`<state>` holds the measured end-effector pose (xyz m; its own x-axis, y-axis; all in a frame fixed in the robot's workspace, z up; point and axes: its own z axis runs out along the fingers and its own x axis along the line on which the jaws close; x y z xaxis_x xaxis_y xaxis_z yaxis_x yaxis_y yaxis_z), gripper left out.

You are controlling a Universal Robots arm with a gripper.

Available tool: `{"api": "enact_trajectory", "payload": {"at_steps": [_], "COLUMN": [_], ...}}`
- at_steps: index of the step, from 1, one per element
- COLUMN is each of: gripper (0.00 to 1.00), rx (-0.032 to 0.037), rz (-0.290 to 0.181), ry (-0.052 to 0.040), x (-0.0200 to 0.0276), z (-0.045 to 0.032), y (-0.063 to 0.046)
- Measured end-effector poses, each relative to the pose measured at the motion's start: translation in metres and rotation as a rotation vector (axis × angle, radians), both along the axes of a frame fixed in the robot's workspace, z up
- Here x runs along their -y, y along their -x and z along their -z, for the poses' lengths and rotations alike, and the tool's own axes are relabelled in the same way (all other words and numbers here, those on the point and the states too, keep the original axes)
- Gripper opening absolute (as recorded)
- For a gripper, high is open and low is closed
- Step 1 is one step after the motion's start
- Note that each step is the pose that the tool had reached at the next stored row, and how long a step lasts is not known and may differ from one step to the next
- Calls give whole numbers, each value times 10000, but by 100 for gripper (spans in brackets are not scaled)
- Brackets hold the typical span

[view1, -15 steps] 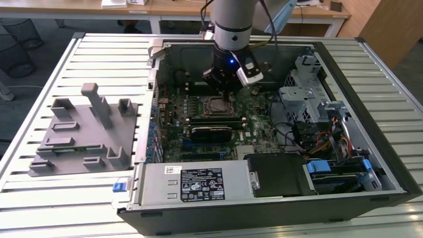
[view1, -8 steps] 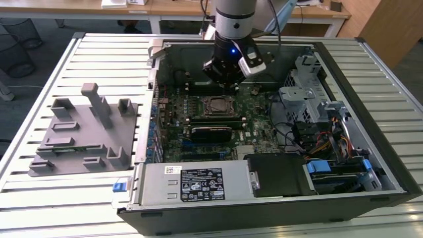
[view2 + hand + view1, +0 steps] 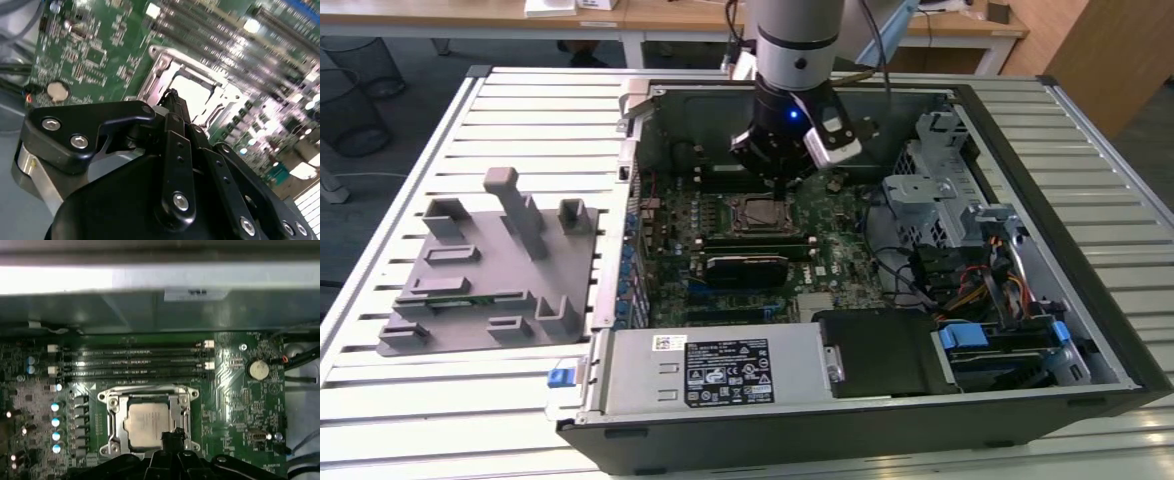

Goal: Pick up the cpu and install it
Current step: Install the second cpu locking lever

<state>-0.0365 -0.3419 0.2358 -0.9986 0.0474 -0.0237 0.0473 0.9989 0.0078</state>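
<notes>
The cpu is a silvery square chip lying flat inside the open metal socket frame on the green motherboard. It also shows as a pale square in the second wrist view and in the exterior view. My gripper hangs just above one edge of the socket, its black fingers pressed together into a single narrow tip, holding nothing. In the exterior view the gripper points straight down into the open computer case, right over the socket.
A grey plastic fixture lies on the slatted table at the exterior view's left. Inside the case are a power supply, a drive cage with cables, memory slots and a coin battery. The case walls surround the board.
</notes>
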Motion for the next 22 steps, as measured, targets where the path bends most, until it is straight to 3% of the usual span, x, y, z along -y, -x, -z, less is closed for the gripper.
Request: {"api": "enact_trajectory", "payload": {"at_steps": [7, 12, 17, 22], "gripper": [11, 11, 11, 11], "rx": [0, -45, -47, -44], "rz": [-1, -226, -238, -247], "ry": [-45, -53, -71, -72], "x": [208, 228, 329, 371], "z": [4, 27, 40, 47], "y": [0, 0, 33, 143]}}
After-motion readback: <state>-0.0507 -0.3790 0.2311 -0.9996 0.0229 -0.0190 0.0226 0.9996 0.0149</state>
